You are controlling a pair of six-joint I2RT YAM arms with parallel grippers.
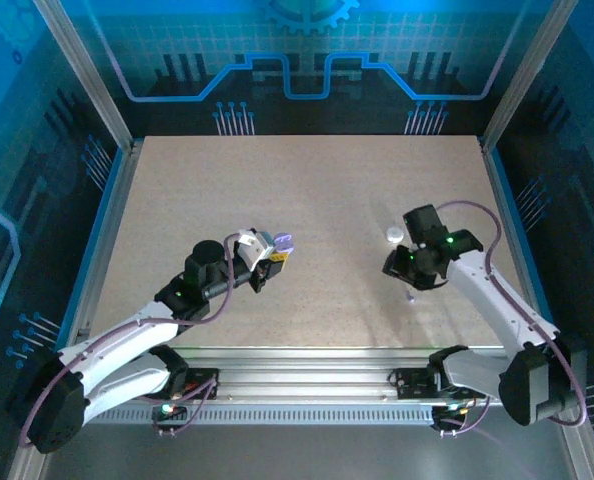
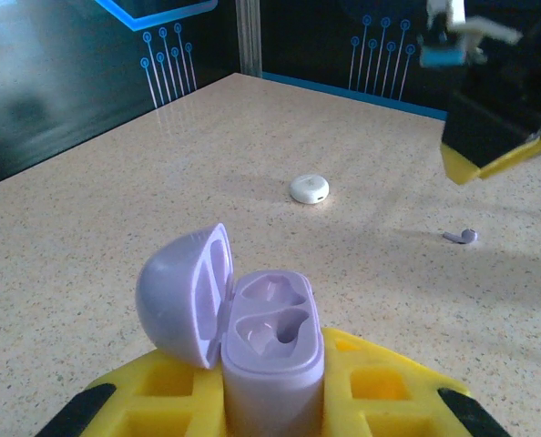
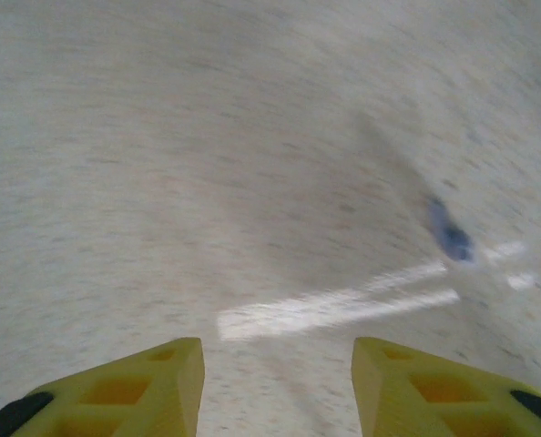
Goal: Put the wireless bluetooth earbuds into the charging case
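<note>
While our left gripper point(image 2: 272, 401) pinches open lavender case point(image 2: 270, 332), wells look empty; lavender earbud point(image 2: 462, 237) lies on surface point(image 2: 116, 209), our right gripper point(image 3: 278, 382) spread near it; nothing inserted yet.

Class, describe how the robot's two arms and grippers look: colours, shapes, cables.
The left arm and right arm have white tubular links between bulky black joints, with thin purple cables looping alongside and small green lights. The left gripper and right gripper carry blocky yellow fingers with square recesses and black patches.
</note>
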